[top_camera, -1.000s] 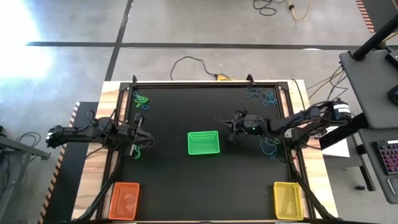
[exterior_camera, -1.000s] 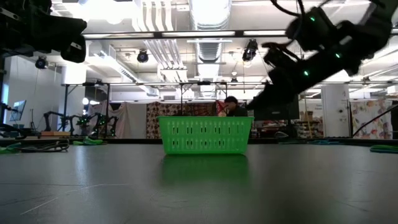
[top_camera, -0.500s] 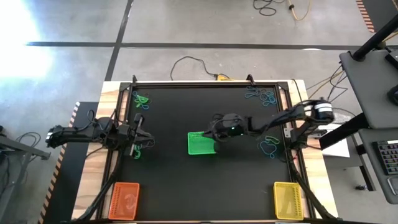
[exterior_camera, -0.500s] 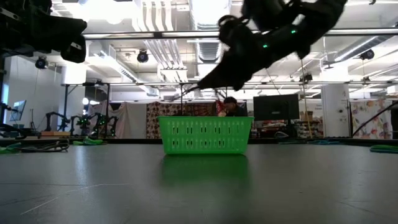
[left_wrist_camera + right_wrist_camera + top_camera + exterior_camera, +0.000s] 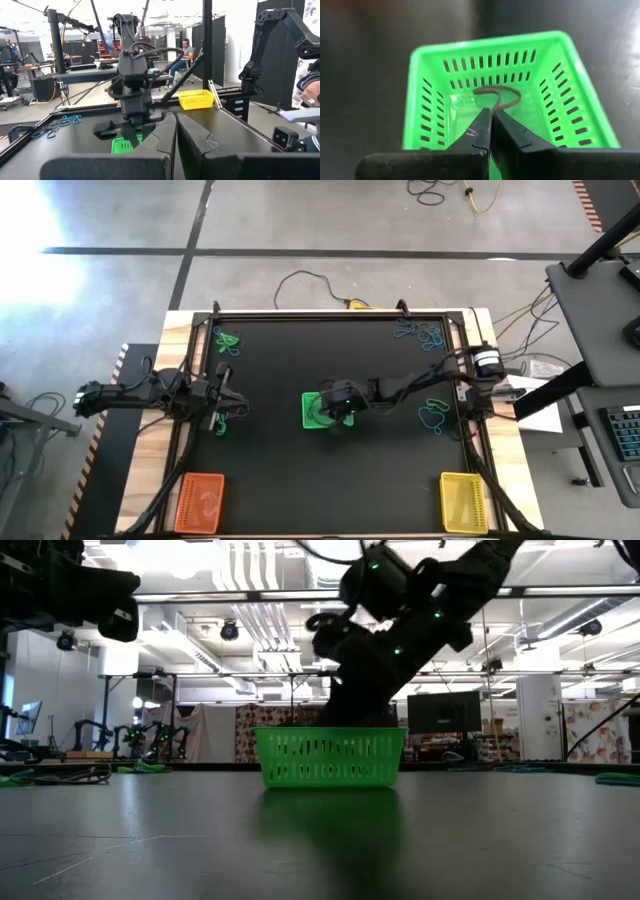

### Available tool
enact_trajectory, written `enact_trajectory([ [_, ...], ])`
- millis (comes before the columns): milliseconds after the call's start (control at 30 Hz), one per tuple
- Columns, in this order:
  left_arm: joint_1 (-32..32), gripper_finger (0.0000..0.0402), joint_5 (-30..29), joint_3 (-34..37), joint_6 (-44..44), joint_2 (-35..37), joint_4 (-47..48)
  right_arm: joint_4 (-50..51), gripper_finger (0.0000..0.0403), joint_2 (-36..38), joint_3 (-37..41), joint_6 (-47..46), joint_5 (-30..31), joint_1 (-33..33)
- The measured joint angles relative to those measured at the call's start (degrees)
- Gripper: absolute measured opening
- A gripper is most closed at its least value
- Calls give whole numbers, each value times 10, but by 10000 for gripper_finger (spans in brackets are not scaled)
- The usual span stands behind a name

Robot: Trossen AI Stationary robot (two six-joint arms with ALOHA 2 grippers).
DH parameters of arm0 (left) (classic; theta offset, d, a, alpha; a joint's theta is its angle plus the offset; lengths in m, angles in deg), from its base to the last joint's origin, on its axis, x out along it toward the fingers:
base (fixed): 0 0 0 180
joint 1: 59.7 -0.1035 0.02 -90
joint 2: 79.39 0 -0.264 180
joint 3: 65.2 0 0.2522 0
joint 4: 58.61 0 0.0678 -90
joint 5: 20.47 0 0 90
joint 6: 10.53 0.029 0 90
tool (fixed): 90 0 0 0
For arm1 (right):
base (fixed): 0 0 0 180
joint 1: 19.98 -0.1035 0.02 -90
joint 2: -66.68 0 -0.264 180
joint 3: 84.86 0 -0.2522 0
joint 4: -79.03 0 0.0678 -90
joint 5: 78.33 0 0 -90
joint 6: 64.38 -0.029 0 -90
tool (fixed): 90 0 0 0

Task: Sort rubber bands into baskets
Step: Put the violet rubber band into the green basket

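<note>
From above, the right gripper (image 5: 328, 406) hangs over the green rectangular plastic mesh basket (image 5: 312, 418) at frame centre; the left gripper (image 5: 222, 395) waits at centre left, fingers pressed together.

At table height, the right arm dips into that basket.

The right wrist shows the fingers pinching a thin dark rubber band (image 5: 498, 96) inside the basket.

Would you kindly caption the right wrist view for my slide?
Right pincer, shut on a rubber band, poised over the green basket.
</note>
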Motion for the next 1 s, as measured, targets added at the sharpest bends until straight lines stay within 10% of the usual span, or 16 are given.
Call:
enact_trajectory([
  [433, 0, 0, 0, 0, 0, -3, -1, 214, 17, -43, -130, -15, 27, 0],
  [1000, 0, 0, 0, 0, 0, -6, -3, 214, 140, 52, -138, -16, 63, 6],
])
